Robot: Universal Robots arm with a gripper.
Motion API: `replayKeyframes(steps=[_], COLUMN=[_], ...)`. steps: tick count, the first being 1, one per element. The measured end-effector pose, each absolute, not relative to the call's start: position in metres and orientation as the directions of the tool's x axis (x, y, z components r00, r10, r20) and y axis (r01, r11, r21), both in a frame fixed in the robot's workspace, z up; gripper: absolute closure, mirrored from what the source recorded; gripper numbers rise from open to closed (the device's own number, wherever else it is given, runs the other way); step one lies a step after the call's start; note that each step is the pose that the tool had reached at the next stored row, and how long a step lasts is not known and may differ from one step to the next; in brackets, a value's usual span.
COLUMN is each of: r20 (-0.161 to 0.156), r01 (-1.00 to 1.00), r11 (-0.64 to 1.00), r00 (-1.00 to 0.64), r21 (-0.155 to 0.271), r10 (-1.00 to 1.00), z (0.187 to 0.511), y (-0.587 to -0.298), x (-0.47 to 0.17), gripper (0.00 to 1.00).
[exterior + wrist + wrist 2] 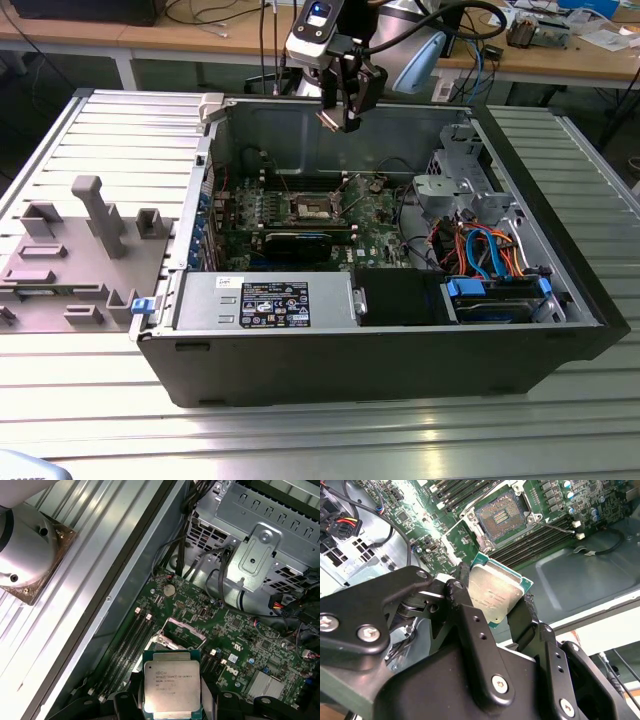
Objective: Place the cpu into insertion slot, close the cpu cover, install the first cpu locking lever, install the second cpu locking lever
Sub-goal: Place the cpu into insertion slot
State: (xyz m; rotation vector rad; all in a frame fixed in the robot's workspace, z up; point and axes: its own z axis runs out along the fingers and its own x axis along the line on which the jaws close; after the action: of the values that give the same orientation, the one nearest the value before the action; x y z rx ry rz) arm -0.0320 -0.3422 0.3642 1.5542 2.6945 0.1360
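Silver cpu pinched in gripper, hangs high over open slot; placing step, calls for squaring cpu to slot.

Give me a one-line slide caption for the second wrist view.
Gripper shut on the cpu, held clear of the green motherboard, its insertion slot uncovered.

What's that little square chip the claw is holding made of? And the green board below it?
The cpu: top looks like silver-grey metal, matte with a soft sheen; thin edge green, probably circuit-board laminate.
The motherboard: green lacquered laminate, it seems, carrying soldered parts.
The fingers: black, matte, screwed together, likely coated metal, though hard plastic is possible.
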Motion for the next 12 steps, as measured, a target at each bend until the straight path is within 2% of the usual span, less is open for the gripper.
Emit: replayKeyframes(steps=[12], r20=[0.019], r01=[0.866], r11=[0.492], r00=[-0.495], r21=[0.09], r10=[0.869], z=[0.3642], y=[-0.3422], x=[-0.032], gripper=[0.45])
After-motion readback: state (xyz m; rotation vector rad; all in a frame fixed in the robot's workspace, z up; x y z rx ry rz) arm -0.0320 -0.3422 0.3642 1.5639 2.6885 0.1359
